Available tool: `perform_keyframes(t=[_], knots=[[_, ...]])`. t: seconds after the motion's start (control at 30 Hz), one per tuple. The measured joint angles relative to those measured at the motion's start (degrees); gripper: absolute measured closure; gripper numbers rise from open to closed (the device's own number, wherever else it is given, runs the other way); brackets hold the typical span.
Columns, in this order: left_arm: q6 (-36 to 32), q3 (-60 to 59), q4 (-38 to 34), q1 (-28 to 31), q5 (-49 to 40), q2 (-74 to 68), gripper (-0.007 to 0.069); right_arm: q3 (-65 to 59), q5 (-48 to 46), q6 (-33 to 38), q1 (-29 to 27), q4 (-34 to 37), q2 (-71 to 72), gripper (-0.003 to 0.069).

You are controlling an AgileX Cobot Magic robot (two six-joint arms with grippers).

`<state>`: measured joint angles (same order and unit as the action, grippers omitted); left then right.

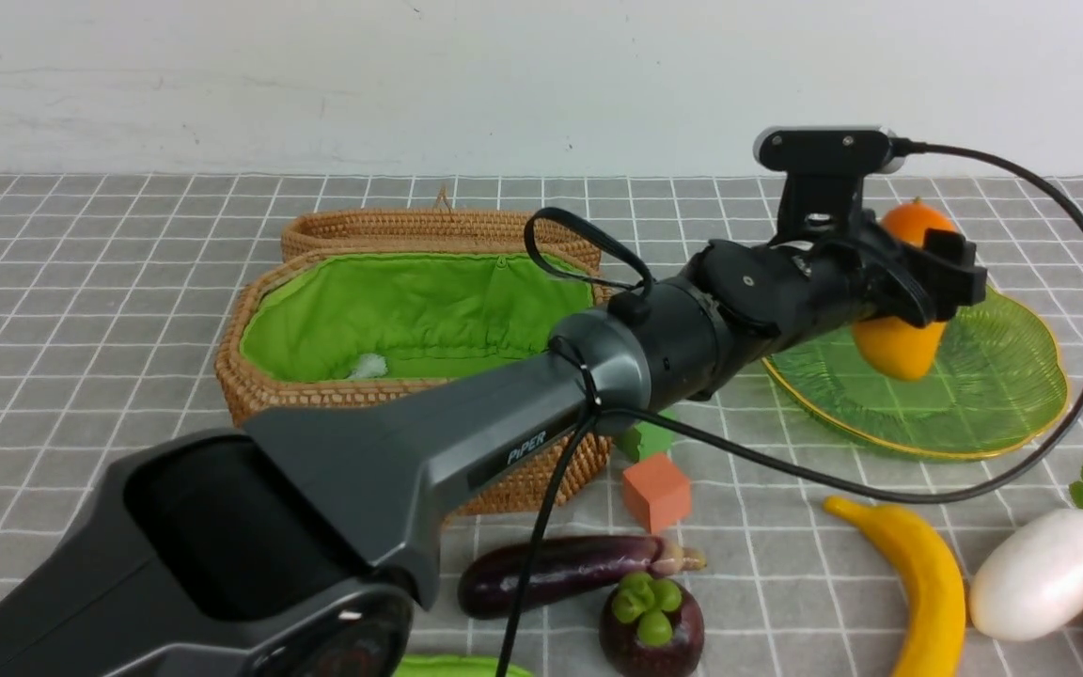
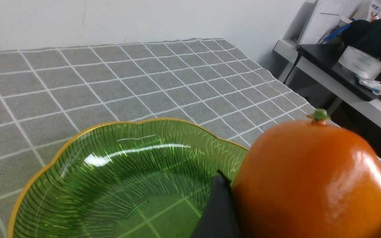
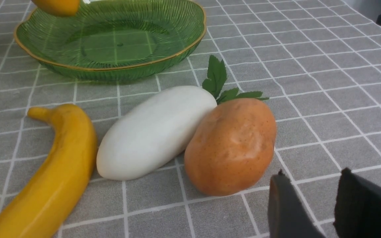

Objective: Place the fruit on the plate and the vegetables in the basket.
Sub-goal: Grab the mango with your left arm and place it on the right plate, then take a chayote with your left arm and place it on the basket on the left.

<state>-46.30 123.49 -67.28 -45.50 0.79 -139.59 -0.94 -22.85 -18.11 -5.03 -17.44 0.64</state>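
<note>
The left tool [image 1: 913, 282] is spread wide and clamped on the mango [image 1: 894, 350], with one finger [image 2: 218, 211] pressed to its flank. The mango hangs over the plate [image 1: 1002, 404], well clear of the glass. The right tool [image 3: 313, 180] stands partly parted, gripping nothing, above the desk [image 3: 309, 66] close by the potato [image 3: 232, 145].
</note>
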Motion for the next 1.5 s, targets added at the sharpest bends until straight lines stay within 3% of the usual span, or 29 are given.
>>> perform_keyframes(t=[0.3,0.5,0.83,1.07,1.17,1.33,1.37,1.43,1.5], knots=[[-4.88,0.0,-0.06,0.0,2.55,0.0,0.0031,0.0,0.0,0.0,0.0,0.0,0.0,0.0417],[-4.83,0.0,-3.96,0.0,6.15,0.0,-0.0007,0.0,-0.07,0.0,0.0,0.0,0.0,0.0417],[-4.85,0.0,-4.9,0.0,3.6,0.0,-0.0015,0.0,-0.07,0.0,0.0,0.0,0.0,0.0417],[-8.14,-0.05,-2.96,0.28,-8.32,2.28,0.0118,0.0,-0.07,0.0,0.0,0.0,0.0,0.0417],[-7.98,-0.05,2.82,1.37,-18.86,6.44,0.0221,0.0,-0.01,0.0,0.0,0.0,0.0,0.0417],[2.46,0.0,19.12,5.38,-41.16,15.88,0.0419,0.0,-0.01,0.0,0.0,0.0,0.0,0.0417],[2.95,0.0,19.8,5.56,-42.93,16.25,0.0426,0.0,-0.01,0.0,0.0,0.0,0.0,0.0417],[8.89,0.0,29.11,7.85,-52.65,21.17,0.0489,0.0,-0.01,0.0,0.0,0.0,0.0,0.0417],[12.97,-0.78,35.68,9.34,-56.08,25.18,0.0501,0.0,-0.01,0.0,0.0,0.0,0.0,0.0417]])
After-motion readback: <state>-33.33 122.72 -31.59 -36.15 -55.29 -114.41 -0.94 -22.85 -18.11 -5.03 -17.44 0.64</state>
